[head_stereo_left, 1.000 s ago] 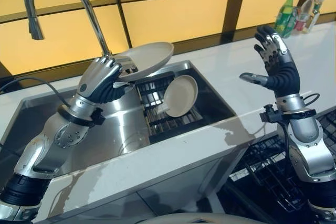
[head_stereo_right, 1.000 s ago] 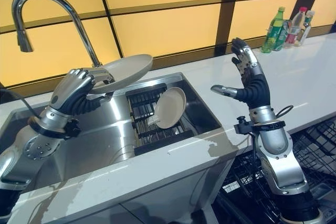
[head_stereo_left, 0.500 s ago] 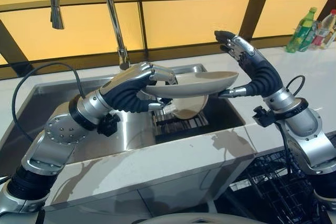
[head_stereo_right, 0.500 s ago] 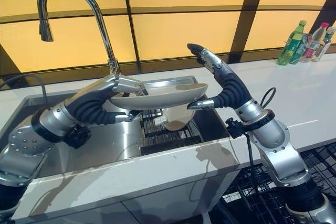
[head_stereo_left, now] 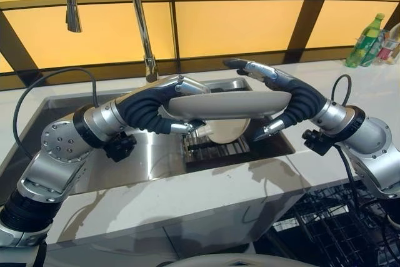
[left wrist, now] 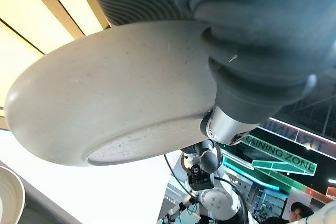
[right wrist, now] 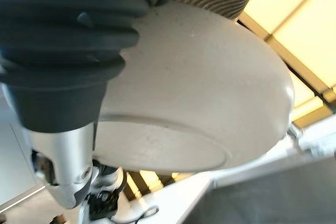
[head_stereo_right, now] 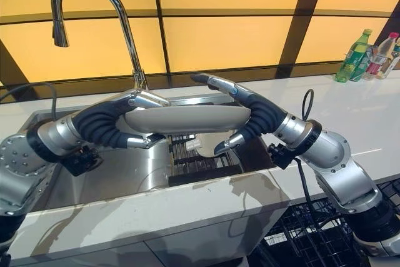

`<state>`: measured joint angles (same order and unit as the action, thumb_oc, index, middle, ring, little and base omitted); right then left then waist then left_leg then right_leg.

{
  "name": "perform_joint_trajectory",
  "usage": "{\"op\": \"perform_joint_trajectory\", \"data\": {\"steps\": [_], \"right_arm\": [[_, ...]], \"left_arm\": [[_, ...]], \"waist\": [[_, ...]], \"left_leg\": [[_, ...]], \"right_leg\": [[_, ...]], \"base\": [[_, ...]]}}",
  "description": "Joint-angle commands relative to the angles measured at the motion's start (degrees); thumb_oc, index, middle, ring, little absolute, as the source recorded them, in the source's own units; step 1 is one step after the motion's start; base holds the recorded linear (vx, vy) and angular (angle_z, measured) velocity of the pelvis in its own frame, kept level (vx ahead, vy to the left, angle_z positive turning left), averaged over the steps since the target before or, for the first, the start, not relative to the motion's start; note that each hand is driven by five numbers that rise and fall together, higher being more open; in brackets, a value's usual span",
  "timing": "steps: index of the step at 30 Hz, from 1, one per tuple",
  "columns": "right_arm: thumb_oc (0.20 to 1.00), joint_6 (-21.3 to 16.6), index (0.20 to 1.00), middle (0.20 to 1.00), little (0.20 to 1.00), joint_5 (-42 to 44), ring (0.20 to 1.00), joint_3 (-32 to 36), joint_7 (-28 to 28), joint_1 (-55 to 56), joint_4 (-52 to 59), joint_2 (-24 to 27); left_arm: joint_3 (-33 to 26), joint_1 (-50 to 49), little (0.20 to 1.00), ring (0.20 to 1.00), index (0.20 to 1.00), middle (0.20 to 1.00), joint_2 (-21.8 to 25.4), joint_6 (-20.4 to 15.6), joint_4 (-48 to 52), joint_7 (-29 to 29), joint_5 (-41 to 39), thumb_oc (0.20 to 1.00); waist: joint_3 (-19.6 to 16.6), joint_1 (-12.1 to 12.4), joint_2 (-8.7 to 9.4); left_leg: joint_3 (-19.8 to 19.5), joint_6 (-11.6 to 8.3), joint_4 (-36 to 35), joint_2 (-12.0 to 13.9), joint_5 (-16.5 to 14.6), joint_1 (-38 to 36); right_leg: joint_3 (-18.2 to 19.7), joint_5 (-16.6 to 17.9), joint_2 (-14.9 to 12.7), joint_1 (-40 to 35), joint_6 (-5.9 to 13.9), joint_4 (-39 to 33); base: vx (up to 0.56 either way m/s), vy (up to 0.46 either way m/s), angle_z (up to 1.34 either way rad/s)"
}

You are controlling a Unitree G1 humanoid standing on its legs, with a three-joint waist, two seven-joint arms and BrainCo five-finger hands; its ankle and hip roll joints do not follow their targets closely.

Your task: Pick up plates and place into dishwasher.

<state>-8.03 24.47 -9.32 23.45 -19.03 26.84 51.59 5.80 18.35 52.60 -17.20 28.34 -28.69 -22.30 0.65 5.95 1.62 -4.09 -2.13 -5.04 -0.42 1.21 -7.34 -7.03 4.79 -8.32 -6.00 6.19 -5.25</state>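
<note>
One robot hand holds one plate level above a sink.

We see the left robot hand (head_stereo_left: 164,94) pinching the plate (head_stereo_left: 228,104) at one rim, the right robot hand (head_stereo_left: 284,95) open around the other, not yet gripping; a second plate (head_stereo_left: 224,130) leans on the sink rack (head_stereo_left: 212,146).

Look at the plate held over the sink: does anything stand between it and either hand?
Nothing visible does. The left hand grips one edge of the plate and the right hand is open at the opposite edge, fingers above and thumb below.
</note>
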Motion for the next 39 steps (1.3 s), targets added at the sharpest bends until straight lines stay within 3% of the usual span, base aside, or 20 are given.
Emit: {"op": "perform_joint_trajectory", "data": {"steps": [1,6,12,18,23,27,28,31,39], "right_arm": [[0.200,-1.3,0.200,0.200,0.200,2.1,0.200,-4.7,0.5,-5.3,4.9,0.5],[0.200,-1.3,0.200,0.200,0.200,2.8,0.200,-3.8,-2.6,-4.9,4.7,-1.3],[0.200,-2.3,0.200,0.200,0.200,1.8,0.200,-0.4,-12.1,-2.2,2.5,-5.6],[0.200,-5.0,0.200,0.200,0.200,2.0,0.200,5.6,-17.5,2.6,1.7,-9.5],[0.200,-7.8,0.200,0.200,0.200,1.0,0.200,6.5,-21.8,2.9,1.4,-12.9],[0.200,-10.1,0.200,0.200,0.200,0.2,0.200,6.7,-24.9,2.7,1.0,-15.4],[0.200,-10.9,0.200,0.200,0.200,-0.3,0.200,6.8,-25.2,3.0,0.9,-16.1],[0.200,-11.9,0.200,0.200,0.200,-1.8,0.200,7.5,-25.7,3.6,0.9,-17.0],[0.200,-12.6,0.200,0.200,0.200,-3.9,0.200,11.1,-26.0,5.3,0.6,-15.9]], "left_arm": [[1.4,4.2,0.200,0.200,0.200,0.200,-0.8,-3.0,1.1,1.7,-5.4,0.200],[0.9,3.4,0.200,0.200,0.200,0.200,-0.9,-3.6,0.9,1.2,-5.7,0.200],[-0.1,2.2,0.200,0.200,0.200,0.200,-2.5,-4.3,0.5,0.7,-4.9,0.200],[-2.6,0.3,0.200,0.200,0.200,0.200,-3.8,-3.7,1.1,0.0,-4.8,0.200],[-1.7,1.5,0.200,0.200,0.200,0.200,-5.7,-2.2,0.9,0.7,-4.7,0.200],[-1.0,1.5,0.200,0.200,0.200,0.200,-8.5,1.6,-0.1,2.9,-5.1,0.200],[-0.9,0.9,0.231,0.231,0.231,0.231,-9.8,2.9,-0.4,3.8,-4.1,0.231],[-0.8,-0.9,1.000,1.000,1.000,1.000,-11.4,4.2,-1.4,7.0,-2.2,1.000],[-5.8,-4.9,1.000,1.000,1.000,1.000,-13.4,-0.1,-3.6,21.2,1.4,1.000]], "waist": [[-3.0,0.7,-0.07],[-3.2,0.8,-0.25],[-3.3,0.8,-0.75],[-3.6,0.2,-1.56],[-3.4,-0.1,-2.01],[-3.3,-0.3,-2.26],[-3.2,-0.4,-2.29],[-3.0,-0.5,-2.20],[-2.8,-0.9,-1.48]], "left_leg": [[-0.3,2.61,1.8,-2.6,-2.5,1.6],[-0.4,2.84,1.8,-2.5,-2.5,1.5],[-0.3,3.06,1.8,-2.4,-2.7,1.3],[-0.3,3.22,1.7,-2.1,-2.7,1.4],[-0.5,3.18,1.7,-2.1,-2.7,1.4],[-0.4,3.13,1.8,-1.8,-2.7,1.4],[-0.3,3.14,2.0,-1.8,-2.7,1.4],[-0.4,3.17,2.3,-1.7,-2.8,1.4],[0.2,2.94,3.4,-1.1,-2.9,1.7]], "right_leg": [[-0.5,-4.1,1.7,-0.5,-0.65,2.6],[-0.5,-4.3,1.9,-0.6,-0.86,2.9],[-0.4,-4.4,2.1,-0.9,-1.04,2.8],[0.0,-4.7,2.4,-0.6,-1.12,2.9],[0.0,-5.1,2.7,-0.4,-1.34,3.5],[-0.3,-5.6,2.9,-0.3,-1.59,4.3],[-0.4,-5.7,2.9,-0.2,-1.66,4.6],[-0.4,-6.1,3.2,-0.1,-1.89,5.3],[-0.6,-7.4,3.9,0.3,-2.88,6.9]], "base": [[0.00,0.000,0.00],[0.00,0.000,0.00],[0.00,0.000,0.00],[0.00,0.000,0.00],[0.00,-0.013,-0.01],[0.00,0.000,0.00],[-0.01,-0.030,0.00],[-0.01,-0.034,0.00],[-0.02,-0.046,-0.03]]}}
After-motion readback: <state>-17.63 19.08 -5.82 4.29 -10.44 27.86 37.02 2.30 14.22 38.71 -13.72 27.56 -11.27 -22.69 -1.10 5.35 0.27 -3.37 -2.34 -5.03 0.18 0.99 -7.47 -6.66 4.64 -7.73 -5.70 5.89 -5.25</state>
